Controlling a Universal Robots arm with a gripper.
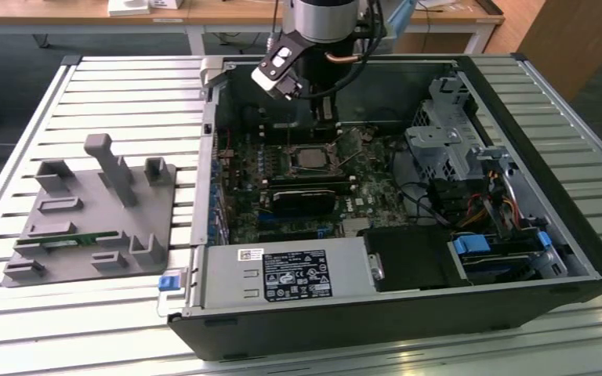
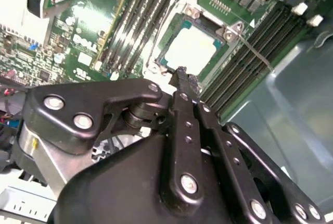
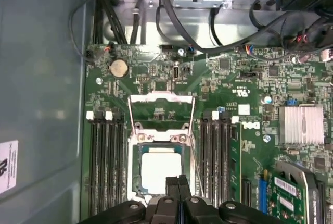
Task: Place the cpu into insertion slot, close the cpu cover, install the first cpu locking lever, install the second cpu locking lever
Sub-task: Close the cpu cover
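A: How much room is left around the insertion slot?

B: The insertion slot [image 3: 136, 162] is flanked closely by memory slots [image 3: 106, 166] on both sides, and a bare case wall [image 3: 41, 104] is seen beyond one bank. In the exterior view, open room is found above the board, inside the computer case [image 1: 385, 329] laid open on the slatted surface [image 1: 123, 86].

A: What stands in the way?

B: The cpu cover [image 3: 162, 98] is raised on its hinge, just beside the slot. Cables [image 3: 182, 31] are bundled well apart from it. The graphics card [image 1: 303, 197] is set near the slot.

A: And the gripper?

B: The gripper [image 3: 179, 185] is seen pressed together, with nothing pinched, over one edge of the cpu [image 3: 160, 168], which is seated in the slot. Whether the cpu is touched cannot be told.
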